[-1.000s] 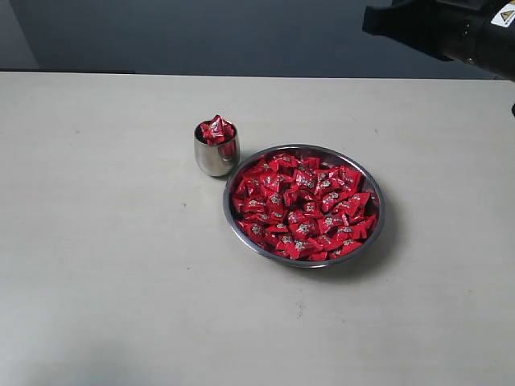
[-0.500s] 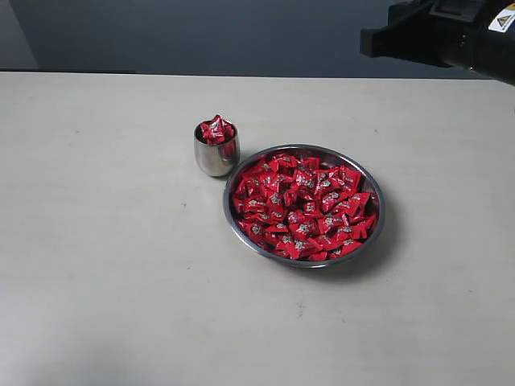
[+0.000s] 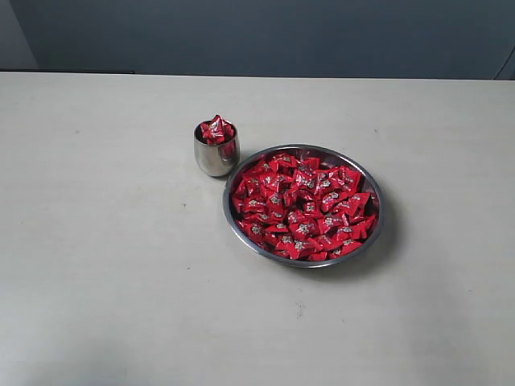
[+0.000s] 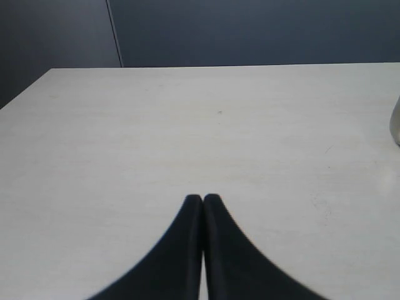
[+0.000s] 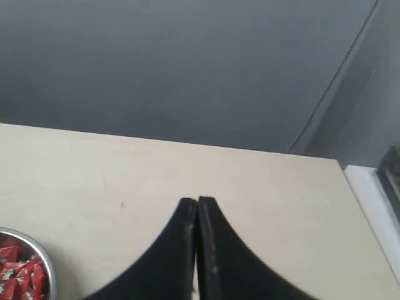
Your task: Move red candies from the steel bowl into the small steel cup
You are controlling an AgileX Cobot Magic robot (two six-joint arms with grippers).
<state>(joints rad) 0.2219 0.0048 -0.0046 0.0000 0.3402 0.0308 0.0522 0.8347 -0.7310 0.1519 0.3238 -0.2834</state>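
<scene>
1. Left gripper point(image 4: 203, 199): clenched, black fingers pressed tip to tip, nothing between them.
2. Directly under and ahead of those tips: bare pale table point(image 4: 187, 137).
3. Farther ahead and off to one side of the left gripper: a sliver of the small steel cup point(image 4: 395, 122), cut off by the frame edge and well apart from the tips.
4. Right gripper point(image 5: 197, 201): likewise clenched, fingers touching along their inner edges, grasping nothing.
5. Alongside the right gripper's fingers, off to one side: part of the rim of the steel bowl point(image 5: 49, 269), with red candies point(image 5: 15, 270) lying inside it, apart from the fingers.
6. Beyond the right gripper's tips: open tabletop to its far edge, then a dark grey wall point(image 5: 187, 62).
7. From the exterior view, neither gripper in frame: bowl heaped with candies across its whole width, upright on the table; cup standing upright just beside the bowl's rim, a few candies piled above its lip; whether cup and bowl touch, impossible to tell.
</scene>
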